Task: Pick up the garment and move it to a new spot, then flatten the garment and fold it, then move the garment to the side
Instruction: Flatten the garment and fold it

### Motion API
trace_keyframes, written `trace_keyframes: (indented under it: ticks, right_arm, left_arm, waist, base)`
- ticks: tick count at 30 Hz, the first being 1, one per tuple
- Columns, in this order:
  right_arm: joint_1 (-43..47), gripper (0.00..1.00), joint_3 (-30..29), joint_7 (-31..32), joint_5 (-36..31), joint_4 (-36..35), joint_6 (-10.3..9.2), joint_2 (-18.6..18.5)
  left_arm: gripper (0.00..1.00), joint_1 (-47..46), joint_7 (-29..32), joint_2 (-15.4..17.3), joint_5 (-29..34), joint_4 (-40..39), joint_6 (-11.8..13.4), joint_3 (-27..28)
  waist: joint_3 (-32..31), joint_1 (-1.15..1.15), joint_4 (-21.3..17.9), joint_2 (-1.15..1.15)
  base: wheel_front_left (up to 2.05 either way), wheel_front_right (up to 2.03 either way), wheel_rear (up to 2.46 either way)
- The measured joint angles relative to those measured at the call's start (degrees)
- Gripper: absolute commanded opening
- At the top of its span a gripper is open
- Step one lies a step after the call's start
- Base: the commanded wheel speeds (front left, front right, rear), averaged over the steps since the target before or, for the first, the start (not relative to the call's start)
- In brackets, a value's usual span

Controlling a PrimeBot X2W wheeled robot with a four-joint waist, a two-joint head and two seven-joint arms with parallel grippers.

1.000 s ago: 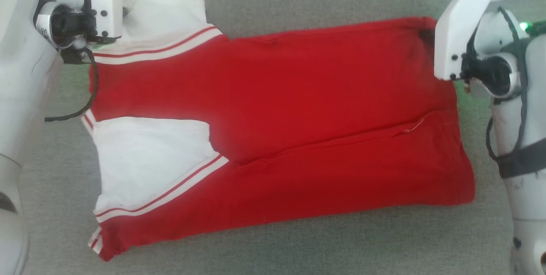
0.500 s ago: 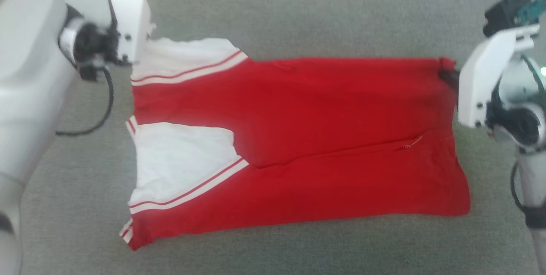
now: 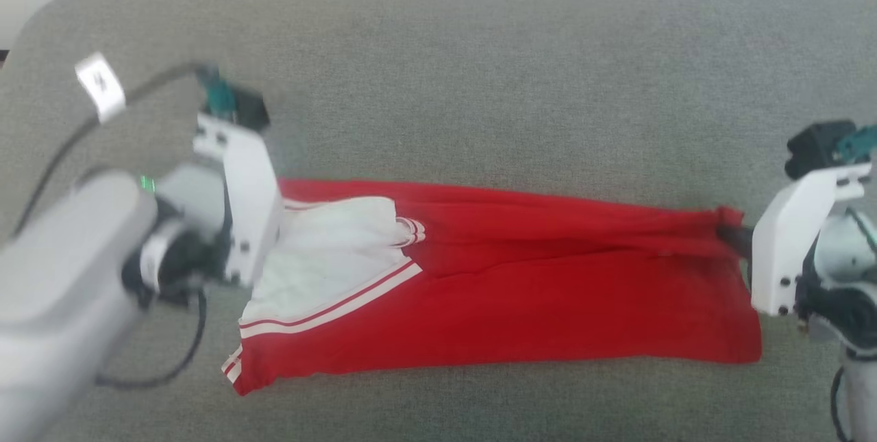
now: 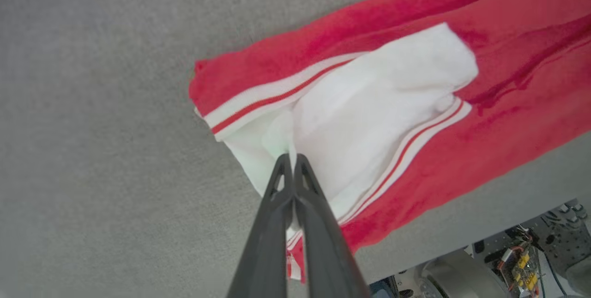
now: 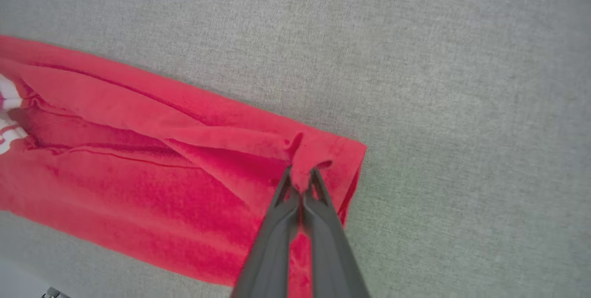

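The grey bench (image 3: 479, 72) spreads wide under me. The garment (image 3: 548, 298) lies across its middle as a long red strip folded lengthwise, plain red up, with a white sleeve (image 3: 322, 257) and striped trim at its left end. My left pincer (image 4: 290, 158) is pinched on the sleeve's edge there. My right pincer (image 5: 301, 175) nips the far right corner, the red cloth puckered at its tips
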Motion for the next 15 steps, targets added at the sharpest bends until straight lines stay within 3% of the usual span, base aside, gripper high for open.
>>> trace_keyframes:
  ticks: [4,8,9,10,11,12,15]
  right_arm:
    - [2.5,0.00,-0.7,0.0,-0.8,0.1,0.00,1.1]
    - [3.5,0.00,-0.8,-1.0,-1.7,3.0,0.00,3.0]
    - [3.5,0.00,-0.7,-1.4,-2.0,3.7,0.00,3.3]
    - [3.5,0.26,-0.4,-1.8,-2.1,4.5,0.00,3.4]
    - [3.4,0.83,-0.2,-2.4,-2.4,5.1,0.00,3.6]
    - [3.2,1.00,-0.1,-3.2,-2.7,5.9,0.00,3.7]
    - [2.7,1.00,0.4,-4.9,-3.0,7.5,-0.01,3.8]
  left_arm:
    - [0.00,5.1,-0.9,1.8,-0.3,-3.8,2.4,-0.6]
    - [0.00,8.8,-3.1,0.8,-1.0,-3.0,3.4,-1.1]
    - [0.04,9.3,-3.7,0.4,-1.3,-2.2,3.4,-1.0]
    - [0.32,9.6,-4.4,0.0,-1.6,-1.2,3.4,-0.9]
    - [0.70,9.8,-5.5,-0.3,-1.6,-0.5,3.3,-0.9]
    - [0.97,9.9,-6.8,-0.7,-1.5,0.3,2.8,-0.7]
    - [1.00,10.5,-9.2,-1.5,-1.5,2.3,1.7,-0.3]
  waist:
    - [-0.3,0.00,-0.1,0.00]
    - [-0.6,0.00,-0.6,0.00]
    - [-0.7,0.00,-0.8,0.00]
    - [-0.9,0.00,-0.9,0.00]
    - [-1.1,0.00,-1.0,0.00]
    - [-1.3,0.00,-1.1,0.00]
    - [-2.3,0.00,-1.3,0.00]
  base:
    - [0.00,0.00,0.00]
    - [0.00,0.00,0.00]
    - [0.00,0.00,0.00]
    - [0.00,0.00,0.00]
    - [0.00,0.00,0.00]
    - [0.00,0.00,0.00]
    - [0.00,0.00,0.00]
